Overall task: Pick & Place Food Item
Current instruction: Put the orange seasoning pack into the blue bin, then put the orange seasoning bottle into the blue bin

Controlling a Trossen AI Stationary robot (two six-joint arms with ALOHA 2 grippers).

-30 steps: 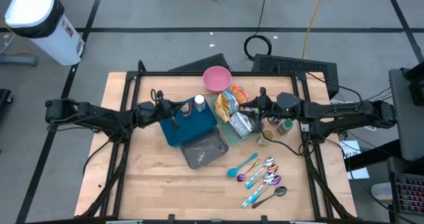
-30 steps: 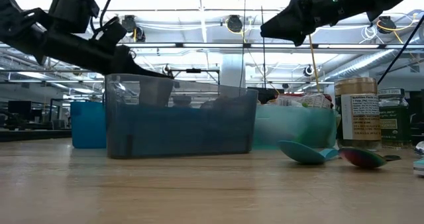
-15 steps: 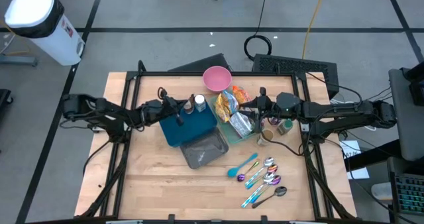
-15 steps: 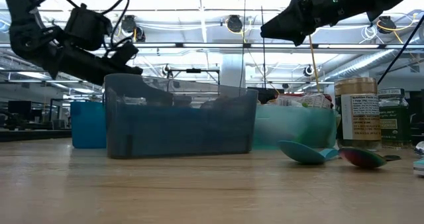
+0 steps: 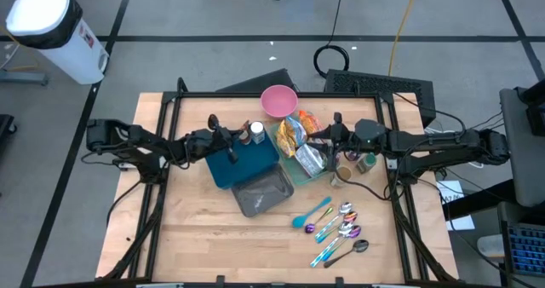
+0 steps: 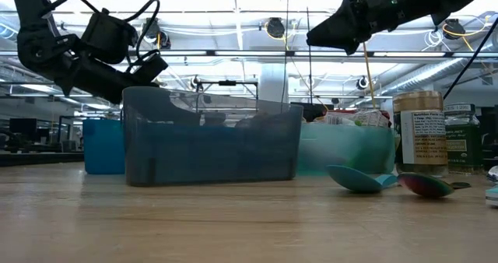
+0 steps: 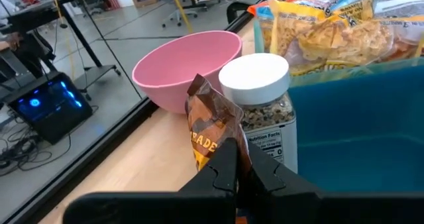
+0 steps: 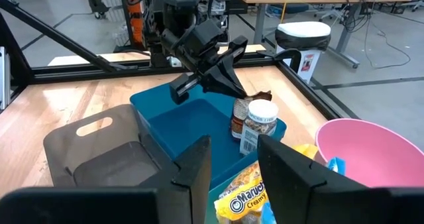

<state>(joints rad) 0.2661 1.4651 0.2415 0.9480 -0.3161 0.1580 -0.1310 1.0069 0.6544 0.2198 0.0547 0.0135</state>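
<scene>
Left gripper is pinched tight on a crinkly brown foil snack packet, holding it upright over the far edge of the rigid blue plastic bin, right beside a clear round spice jar with a white lid and near the smooth pink plastic bowl; the arm reaches in low and nearly level from the left. Right gripper hangs above the translucent teal tray of glossy yellow chip bags, fingers parted with nothing between them, arm stretched level from the right. Smoky grey plastic tub sits just near of the bin.
</scene>
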